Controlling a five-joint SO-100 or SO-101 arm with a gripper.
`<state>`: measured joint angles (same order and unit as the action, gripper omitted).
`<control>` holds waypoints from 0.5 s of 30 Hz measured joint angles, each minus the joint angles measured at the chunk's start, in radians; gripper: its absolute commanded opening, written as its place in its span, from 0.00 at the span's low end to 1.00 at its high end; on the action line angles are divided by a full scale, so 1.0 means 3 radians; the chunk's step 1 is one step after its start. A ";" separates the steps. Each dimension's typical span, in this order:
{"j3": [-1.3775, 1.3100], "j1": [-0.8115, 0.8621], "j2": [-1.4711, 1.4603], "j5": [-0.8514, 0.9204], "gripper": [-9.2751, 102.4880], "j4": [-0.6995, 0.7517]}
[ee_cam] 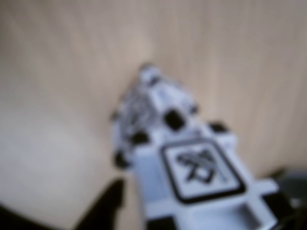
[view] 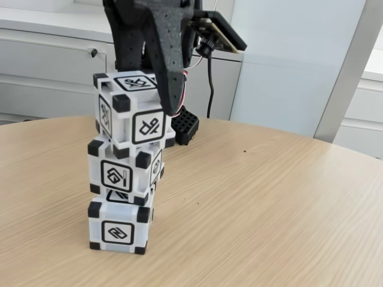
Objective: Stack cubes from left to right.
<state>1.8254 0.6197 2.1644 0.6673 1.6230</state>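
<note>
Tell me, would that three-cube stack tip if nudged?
Probably yes. The top cube sits twisted and offset on the middle cube, overhanging it. The bottom cube is a narrow base on the smooth wooden table, so the stack might slide or topple.

The black arm comes down from the top edge of the fixed view, its gripper (view: 157, 95) pointing steeply downward with one long, tapered finger (view: 169, 72) in front. In the blurred wrist view, dark finger parts sit at the lower left and lower right edges. Whether the jaws press on anything cannot be told.
</note>
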 measured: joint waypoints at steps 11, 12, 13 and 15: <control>-0.0159 0.0000 0.0031 -0.0082 0.41 0.0005; -0.0159 0.0000 0.0072 -0.0097 0.41 0.0005; -0.0159 0.0000 0.0138 -0.0118 0.41 0.0005; -0.0159 0.0000 0.0297 -0.0159 0.41 0.0010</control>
<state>1.7779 0.6197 2.2534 0.6197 1.6260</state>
